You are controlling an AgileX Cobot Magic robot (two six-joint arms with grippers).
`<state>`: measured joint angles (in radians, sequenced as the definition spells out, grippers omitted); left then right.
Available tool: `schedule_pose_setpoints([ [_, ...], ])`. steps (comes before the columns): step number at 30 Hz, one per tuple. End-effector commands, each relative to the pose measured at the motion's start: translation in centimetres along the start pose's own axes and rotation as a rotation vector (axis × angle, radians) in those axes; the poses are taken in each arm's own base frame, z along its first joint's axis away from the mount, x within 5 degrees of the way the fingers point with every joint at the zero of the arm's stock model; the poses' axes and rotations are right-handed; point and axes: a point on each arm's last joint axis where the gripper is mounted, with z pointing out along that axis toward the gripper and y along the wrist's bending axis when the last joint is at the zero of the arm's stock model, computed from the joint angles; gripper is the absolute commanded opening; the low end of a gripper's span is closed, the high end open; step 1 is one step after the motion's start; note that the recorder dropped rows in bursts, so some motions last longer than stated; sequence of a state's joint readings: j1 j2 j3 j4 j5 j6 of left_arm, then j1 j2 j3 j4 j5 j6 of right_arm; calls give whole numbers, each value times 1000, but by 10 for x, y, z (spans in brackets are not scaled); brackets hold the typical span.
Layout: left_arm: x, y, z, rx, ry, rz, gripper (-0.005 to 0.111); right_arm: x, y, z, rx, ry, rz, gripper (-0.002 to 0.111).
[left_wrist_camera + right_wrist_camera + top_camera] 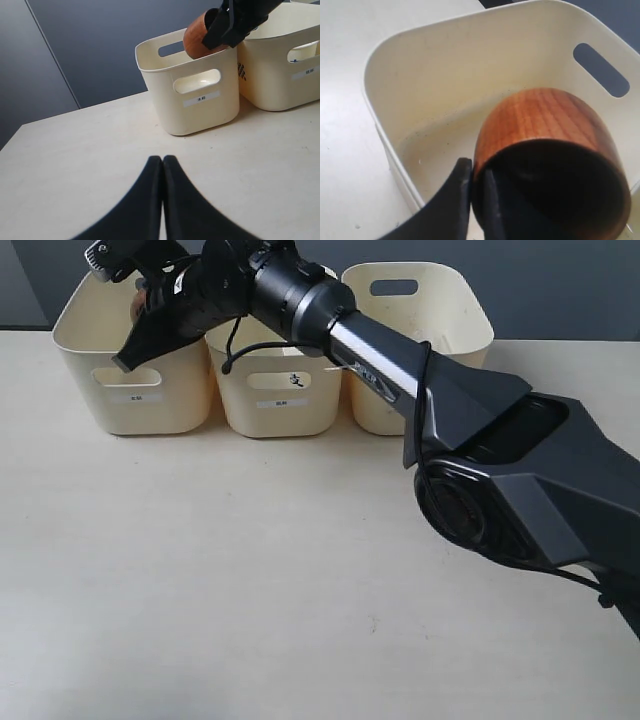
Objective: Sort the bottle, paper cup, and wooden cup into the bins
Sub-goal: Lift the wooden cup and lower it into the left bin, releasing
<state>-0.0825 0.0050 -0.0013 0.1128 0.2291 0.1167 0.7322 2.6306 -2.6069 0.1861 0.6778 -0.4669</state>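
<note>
The right gripper (pixel 476 200) is reaching across the table (pixel 200 570) to the leftmost bin (pixel 130 380) and pinching the rim of the wooden cup (pixel 545 150) — one finger inside, one outside — so the cup is hanging tilted over that bin's opening. The left gripper (pixel 163 172) is hovering well above the table in front of the bin, jaws pressed together and holding nothing.
</note>
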Motion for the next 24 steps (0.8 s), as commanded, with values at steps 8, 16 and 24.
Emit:
schedule_pose_setpoints([
  [8, 0, 0, 0, -5, -7, 2, 0, -3, -3, -2, 17, -27, -7, 30],
  [16, 0, 0, 0, -5, -7, 2, 0, -4, -4, -2, 19, -36, -3, 30],
  [24, 0, 0, 0, -5, -7, 2, 0, -4, -4, -2, 18, -36, -1, 30],
])
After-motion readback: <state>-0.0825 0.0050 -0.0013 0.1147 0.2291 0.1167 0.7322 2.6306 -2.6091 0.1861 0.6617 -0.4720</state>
